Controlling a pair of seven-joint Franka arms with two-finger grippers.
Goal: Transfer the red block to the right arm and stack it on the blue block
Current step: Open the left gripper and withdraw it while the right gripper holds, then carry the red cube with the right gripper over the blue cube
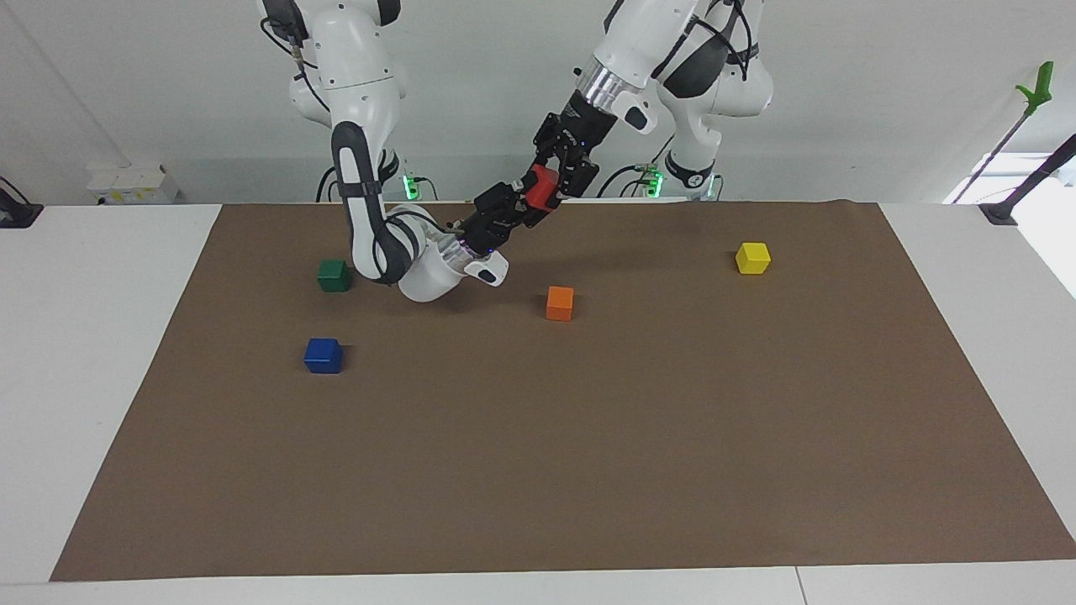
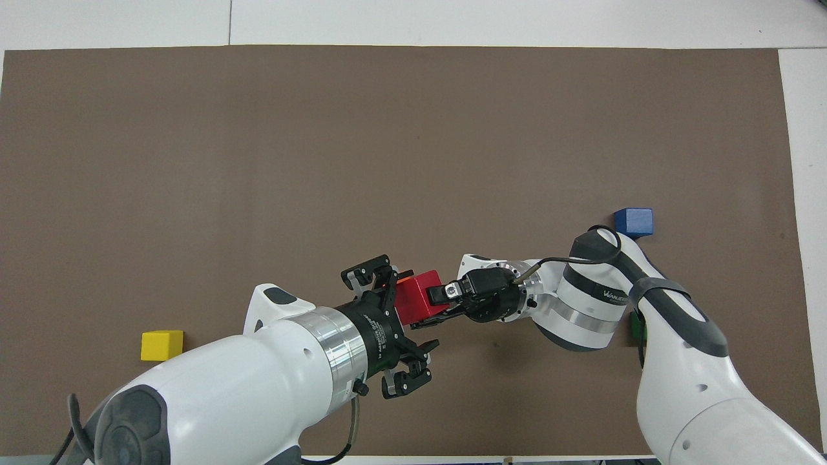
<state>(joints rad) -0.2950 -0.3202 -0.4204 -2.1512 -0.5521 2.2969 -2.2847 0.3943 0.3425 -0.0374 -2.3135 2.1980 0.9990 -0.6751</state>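
Observation:
The red block (image 1: 539,186) (image 2: 417,300) hangs in the air over the mat, between the two grippers. My right gripper (image 1: 523,200) (image 2: 439,303) is shut on it, reaching up at a slant from the right arm's end. Coming down from above, my left gripper (image 1: 556,176) (image 2: 410,314) stands open around the block's other end, its fingers spread off the faces. The blue block (image 1: 323,355) (image 2: 633,221) sits alone on the mat toward the right arm's end, apart from both grippers.
A green block (image 1: 334,275) lies nearer to the robots than the blue one, by the right arm's elbow. An orange block (image 1: 560,302) sits below the handover spot, and a yellow block (image 1: 752,257) (image 2: 161,344) toward the left arm's end. All rest on a brown mat (image 1: 588,462).

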